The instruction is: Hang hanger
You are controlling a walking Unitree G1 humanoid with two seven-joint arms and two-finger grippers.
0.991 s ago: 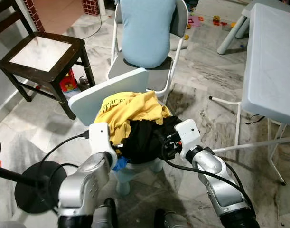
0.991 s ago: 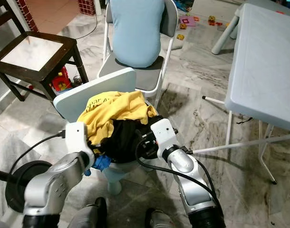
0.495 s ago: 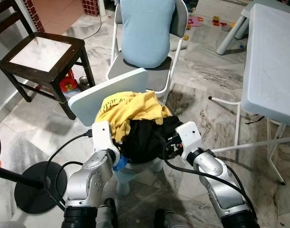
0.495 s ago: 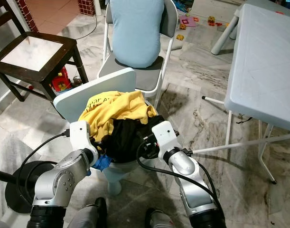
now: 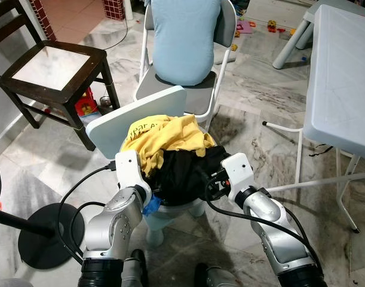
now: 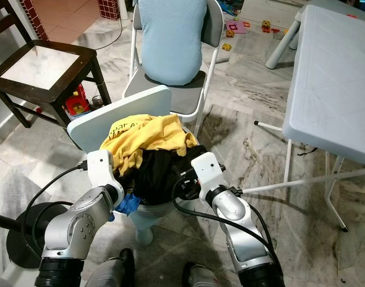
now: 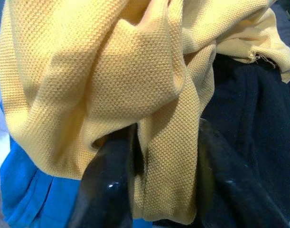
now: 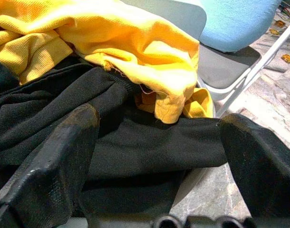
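Tools: left tool [image 7: 159,190] astride yellow shirt [image 5: 164,137], right tool [image 8: 159,161] spread over black garment [image 8: 135,142]

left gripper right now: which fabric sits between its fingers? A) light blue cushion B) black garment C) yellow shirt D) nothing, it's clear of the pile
C: in the left wrist view a fold of the yellow shirt runs down between the two black fingers of the left gripper, with the black garment off to one side.
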